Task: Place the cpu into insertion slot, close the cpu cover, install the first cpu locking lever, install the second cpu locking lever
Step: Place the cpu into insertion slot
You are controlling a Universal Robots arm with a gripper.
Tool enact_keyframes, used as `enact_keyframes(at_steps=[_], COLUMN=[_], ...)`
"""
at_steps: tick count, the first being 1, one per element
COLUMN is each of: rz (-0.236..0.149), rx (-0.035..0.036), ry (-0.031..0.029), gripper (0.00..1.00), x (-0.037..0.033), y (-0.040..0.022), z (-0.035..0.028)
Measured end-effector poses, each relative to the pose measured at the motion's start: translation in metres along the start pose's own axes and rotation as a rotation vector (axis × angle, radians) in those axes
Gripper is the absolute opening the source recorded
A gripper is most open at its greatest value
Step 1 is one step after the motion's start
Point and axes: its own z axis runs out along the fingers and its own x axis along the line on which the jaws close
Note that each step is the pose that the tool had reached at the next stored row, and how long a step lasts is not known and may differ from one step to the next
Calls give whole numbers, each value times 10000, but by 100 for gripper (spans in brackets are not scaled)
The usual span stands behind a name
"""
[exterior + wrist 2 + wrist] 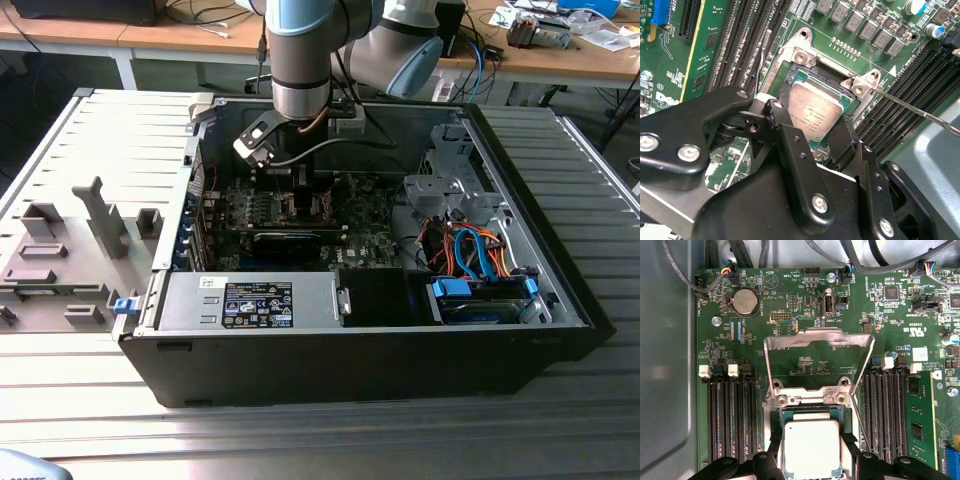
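**Chip in the socket, cover raised**

In the first wrist view the black two-finger gripper [811, 439] is clamped on the small flat square silver-grey cpu [812, 450], one finger against each of two opposite edges. This grip appears meant to keep the chip level and square to the silver-rimmed square insertion slot [807, 391], where it sits. I cannot tell whether it is fully seated. It lies flat, metal top up, edges parallel to the rim (being square, it has no long axis). The thin silvery windowed cpu cover [818, 335] stands tilted up on its hinge, leaving the slot open. The thin steel locking lever [910, 107] is swung aside. The exterior view places this work toward the far side of the green motherboard [372, 246].
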Motion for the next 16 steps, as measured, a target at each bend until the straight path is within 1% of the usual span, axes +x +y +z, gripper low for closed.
enact_keyframes(at_steps=[2, 3, 7, 11, 13, 16], rz=[0, 0, 0, 3, 3, -55], rx=[-6, -3, -2, -4, -2, -6], ry=[6, 3, 2, 17, 40, 48], gripper=[55, 62, 62, 62, 62, 62], x=[1, 1, 1, 0, -2, -14], y=[1, 1, 1, 3, 4, 0], z=[3, 2, 1, -32, -51, -54])
